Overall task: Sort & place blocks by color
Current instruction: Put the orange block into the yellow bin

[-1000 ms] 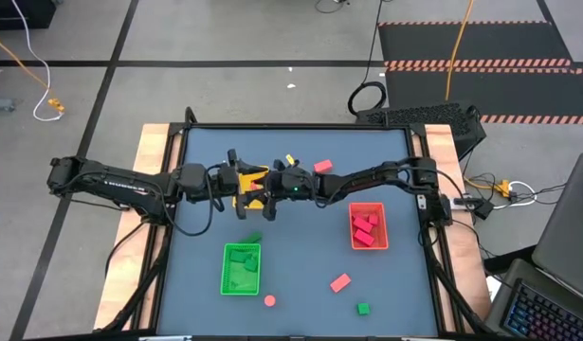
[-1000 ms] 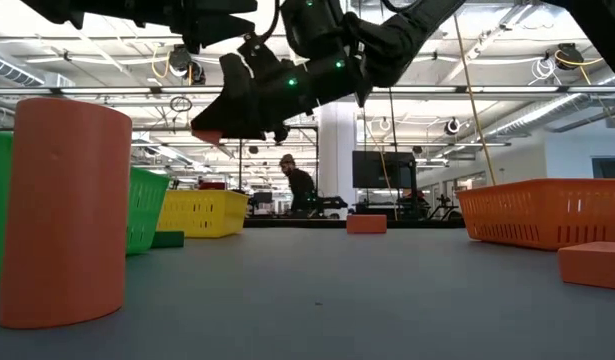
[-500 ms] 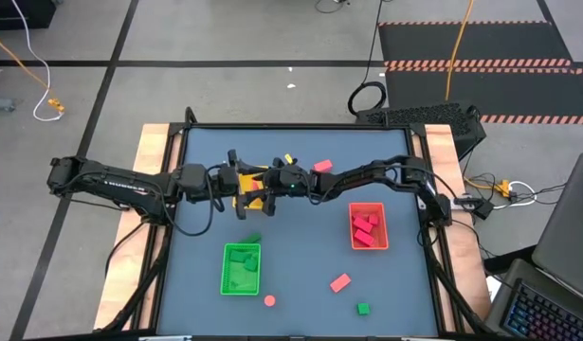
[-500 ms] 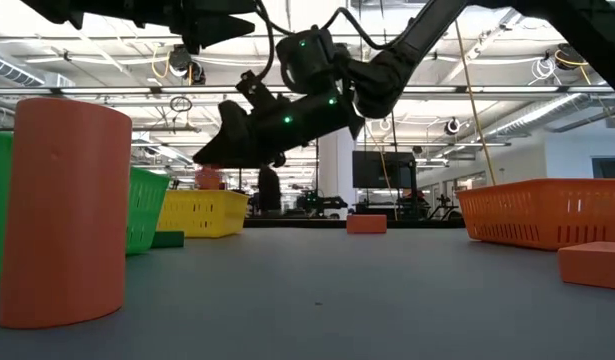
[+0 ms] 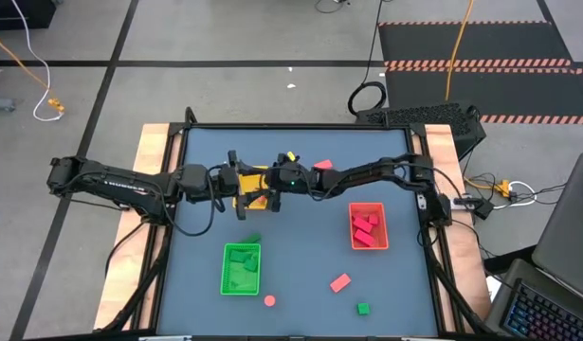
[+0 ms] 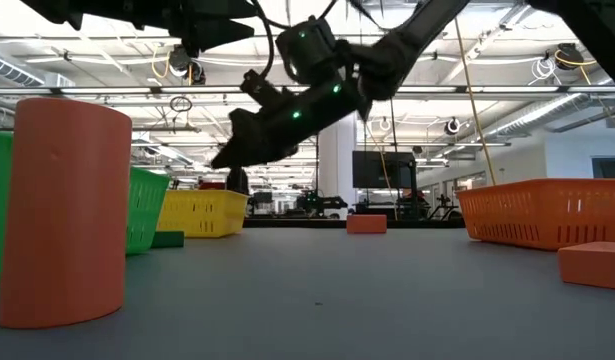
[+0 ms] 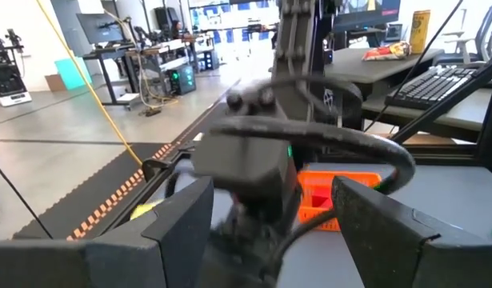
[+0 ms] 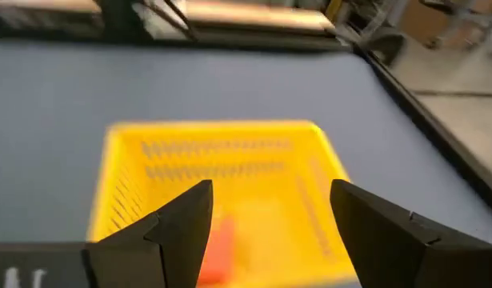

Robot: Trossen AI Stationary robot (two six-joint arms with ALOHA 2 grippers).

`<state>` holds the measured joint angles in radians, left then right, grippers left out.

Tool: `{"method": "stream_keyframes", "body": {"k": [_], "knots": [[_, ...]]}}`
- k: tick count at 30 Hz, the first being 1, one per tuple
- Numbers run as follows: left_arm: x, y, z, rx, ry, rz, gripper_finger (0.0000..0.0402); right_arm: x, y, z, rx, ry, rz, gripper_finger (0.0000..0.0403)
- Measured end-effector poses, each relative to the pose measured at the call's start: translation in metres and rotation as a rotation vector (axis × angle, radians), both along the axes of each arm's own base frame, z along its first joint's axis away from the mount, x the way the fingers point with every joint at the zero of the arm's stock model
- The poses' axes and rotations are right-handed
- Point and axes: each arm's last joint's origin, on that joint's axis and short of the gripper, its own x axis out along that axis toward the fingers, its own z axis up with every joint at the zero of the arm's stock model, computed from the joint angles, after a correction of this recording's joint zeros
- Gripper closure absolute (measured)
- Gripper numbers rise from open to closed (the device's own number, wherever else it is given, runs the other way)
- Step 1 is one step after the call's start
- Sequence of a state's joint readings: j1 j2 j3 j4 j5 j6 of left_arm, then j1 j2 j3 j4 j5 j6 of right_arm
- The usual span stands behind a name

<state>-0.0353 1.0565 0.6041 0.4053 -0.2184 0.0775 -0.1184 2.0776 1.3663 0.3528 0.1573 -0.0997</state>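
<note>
High view: both arms meet at the upper centre of the frame over the yellow tray [image 5: 256, 177]. The right tool [image 5: 275, 188] hangs above that tray's right part, and its own wrist view shows its two fingers standing apart with nothing between them, the tray directly below and one salmon block [image 8: 218, 250] lying inside on the tray floor. The left tool [image 5: 236, 188] waits at the tray's left edge, also with its fingers apart and nothing held.

For the next pick, the relation that counts is where the loose blocks lie from the right tool. The nearest is a salmon block [image 5: 321, 166] just to its upper right, well within the right arm's reach and far closer to it than to the left arm. Its long axis is hard to judge from here. The other loose pieces sit in the lower part of the frame, well apart from both tools.

Counted on the desk [image 5: 300, 246]:
- three trays: yellow, a green tray [image 5: 241, 269] at lower left of centre, a red tray [image 5: 369, 226] at right;
- four loose blocks: the salmon one above, a salmon rectangle [image 5: 340, 282], a salmon round one [image 5: 270, 301], a green cube [image 5: 364, 308];
- a dark green piece beside the green tray's top is too small to be sure of.

Blocks inside the green and red trays cannot be counted reliably.
</note>
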Motion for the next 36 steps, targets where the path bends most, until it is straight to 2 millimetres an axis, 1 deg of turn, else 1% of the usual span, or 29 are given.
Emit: {"method": "stream_keyframes", "body": {"k": [4, 9, 15, 18, 22, 25, 30, 36], "knots": [[0.000, 0.000, 0.000, 0.000, 0.004, 0.000, 0.0147, -0.015, -0.001, 0.017, -0.069, 0.142, -0.021, 0.0155], [0.000, 0.000, -0.001, -0.007, 0.010, 0.000, 0.0147, -0.042, -0.008, 0.046, -0.096, 0.291, -0.004, 0.0156], [0.000, 0.000, -0.001, -0.009, 0.008, 0.000, 0.0147, -0.085, -0.034, 0.080, -0.104, 0.457, -0.041, 0.0156], [0.000, 0.000, -0.001, -0.008, 0.004, 0.000, 0.0147, -0.106, -0.050, 0.088, -0.114, 0.515, -0.061, 0.0156], [0.000, 0.000, 0.000, -0.008, 0.000, 0.000, 0.0147, -0.128, -0.070, 0.083, -0.088, 0.560, -0.046, 0.0156], [0.000, 0.000, 0.001, -0.006, -0.008, 0.000, 0.0147, -0.139, -0.080, 0.068, -0.044, 0.599, -0.008, 0.0156], [0.000, 0.000, 0.001, -0.004, -0.013, -0.001, 0.0147, -0.151, -0.087, 0.039, -0.029, 0.672, 0.034, 0.0156], [0.000, 0.000, 0.001, 0.000, -0.012, -0.001, 0.0147, -0.156, -0.088, 0.024, -0.043, 0.652, 0.043, 0.0156]]}}
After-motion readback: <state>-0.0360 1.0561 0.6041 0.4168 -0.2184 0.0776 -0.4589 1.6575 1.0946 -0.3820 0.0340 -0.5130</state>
